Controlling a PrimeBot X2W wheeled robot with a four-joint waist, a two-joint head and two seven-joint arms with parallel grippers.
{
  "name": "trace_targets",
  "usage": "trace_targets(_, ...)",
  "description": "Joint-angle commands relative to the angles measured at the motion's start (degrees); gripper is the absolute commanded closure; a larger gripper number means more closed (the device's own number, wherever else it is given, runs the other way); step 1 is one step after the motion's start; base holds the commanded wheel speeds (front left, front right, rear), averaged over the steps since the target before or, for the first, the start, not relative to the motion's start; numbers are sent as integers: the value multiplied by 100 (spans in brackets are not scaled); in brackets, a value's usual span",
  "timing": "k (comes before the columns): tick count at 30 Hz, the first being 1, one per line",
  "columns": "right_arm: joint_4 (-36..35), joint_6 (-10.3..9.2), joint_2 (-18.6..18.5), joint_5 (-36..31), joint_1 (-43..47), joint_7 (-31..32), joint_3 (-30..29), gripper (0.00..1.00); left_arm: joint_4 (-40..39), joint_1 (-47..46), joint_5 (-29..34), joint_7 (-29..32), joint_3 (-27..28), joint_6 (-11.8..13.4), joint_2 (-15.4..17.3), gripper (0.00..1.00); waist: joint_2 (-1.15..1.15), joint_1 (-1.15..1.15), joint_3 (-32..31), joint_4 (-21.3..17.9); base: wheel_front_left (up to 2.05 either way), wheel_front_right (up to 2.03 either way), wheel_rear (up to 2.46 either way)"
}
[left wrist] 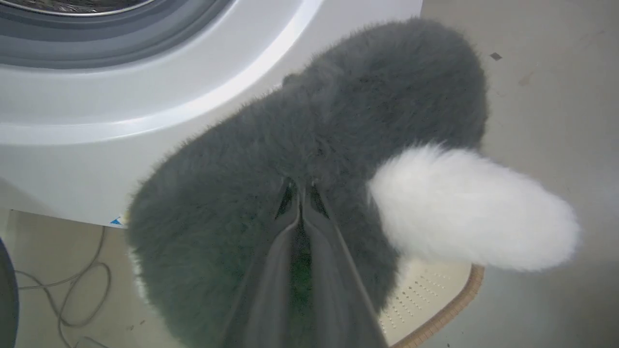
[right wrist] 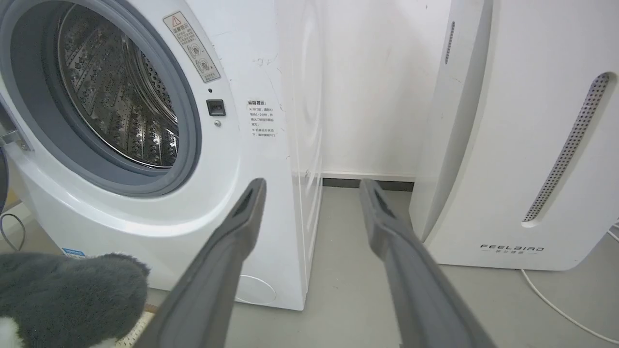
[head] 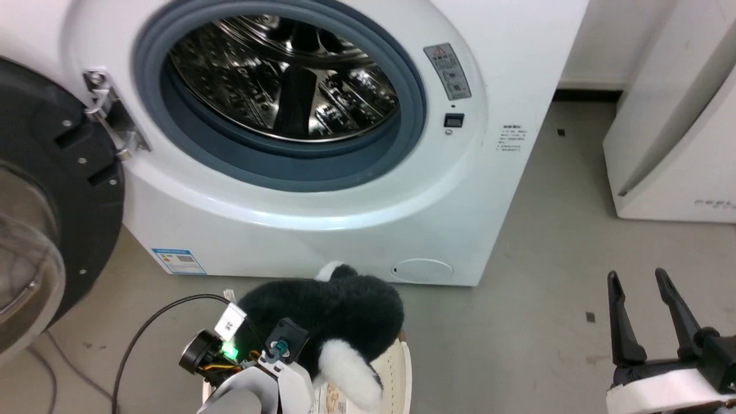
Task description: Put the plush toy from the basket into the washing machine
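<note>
Fur of the plush toy [head: 339, 310] is pinched between the fully closed left fingers [left wrist: 271, 270] so that it can be carried, hanging over the basket [head: 397, 356] just below the open washing machine [head: 322, 190], while the right fingers [head: 618, 322] are spread wide, empty.

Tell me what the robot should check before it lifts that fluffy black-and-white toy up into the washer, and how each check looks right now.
1. Door of the washing machine swung open: ok.
2. Drum free of other laundry: ok, nothing seen inside.
3. Left fingers shut on the plush toy: ok, pinched into its dark fur.
4. Grip deep enough to hold during a lift: cannot tell, fur hides the tips.
5. Plush toy clear of the basket: cannot tell; it sits over the rim.
6. Right fingers out of the way: ok, open, holding nothing, off to the right.
</note>
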Motion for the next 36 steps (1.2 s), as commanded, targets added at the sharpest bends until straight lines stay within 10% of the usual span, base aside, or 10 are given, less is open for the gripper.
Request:
trace_targets(1, 9, -5, -5, -45, 113, -24, -14, 0, -197, 72, 51, -38, 79, 102, 71, 100, 0, 1, -93, 64, 0, 0, 0)
trace_targets(22, 6, -5, -5, -26, 172, -24, 59, 0, -2343, 248, 604, -39, 1464, 972, 680, 100, 0, 1, -154, -32, 0, 0, 0)
trace_targets(36, -93, -5, -5, -9, -301, -24, 151, 0, -2677, -444, 1017, -39, 2711, 838, 771, 100, 0, 1, 668, -503, 0, 0, 0)
